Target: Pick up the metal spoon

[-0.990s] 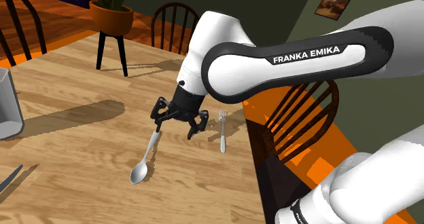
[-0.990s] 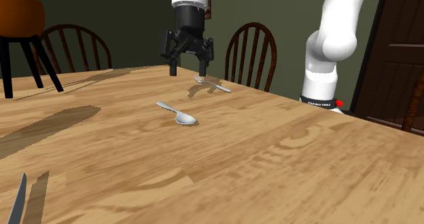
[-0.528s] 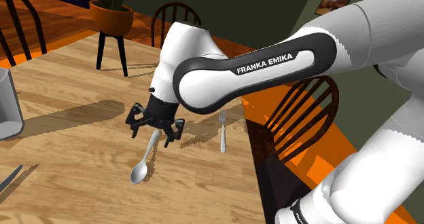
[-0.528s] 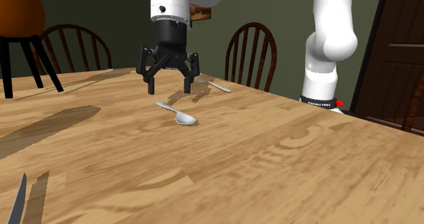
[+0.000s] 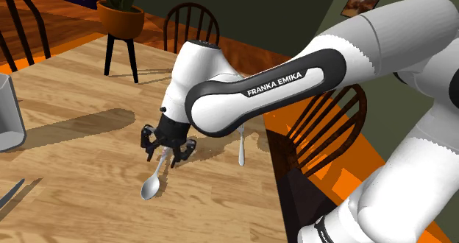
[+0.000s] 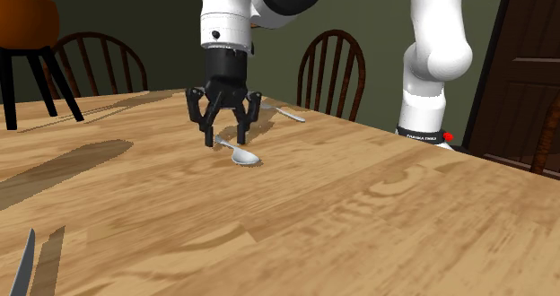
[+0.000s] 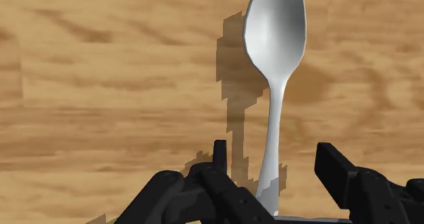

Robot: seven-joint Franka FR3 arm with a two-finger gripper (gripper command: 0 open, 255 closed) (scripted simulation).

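— While the white arm stretched across the shoulder view, its dark side panel read "FRANKA EMIKA" in white capitals, plain as day. Any other writing out there?

— One small label ringed the arm's base in the second exterior view, but I couldn't make out the words.

— And the spoon?

— That spoon lay flat on the wooden table, pale and shiny. In the shoulder view its long axis ran on a slant, with the bowl toward the lower left and the handle toward the upper right, tucked under the hand. In the second exterior view the bowl pointed right.

— Gripper?

— The gripper hung low over the handle, spread wide. The wrist view had the handle running between the fingers, with a gap on either side, so nothing was clasped. Whether the tips touched the table, I couldn't tell.

— Anything nearby?

— A fork lay near the table's edge, apart from the spoon.
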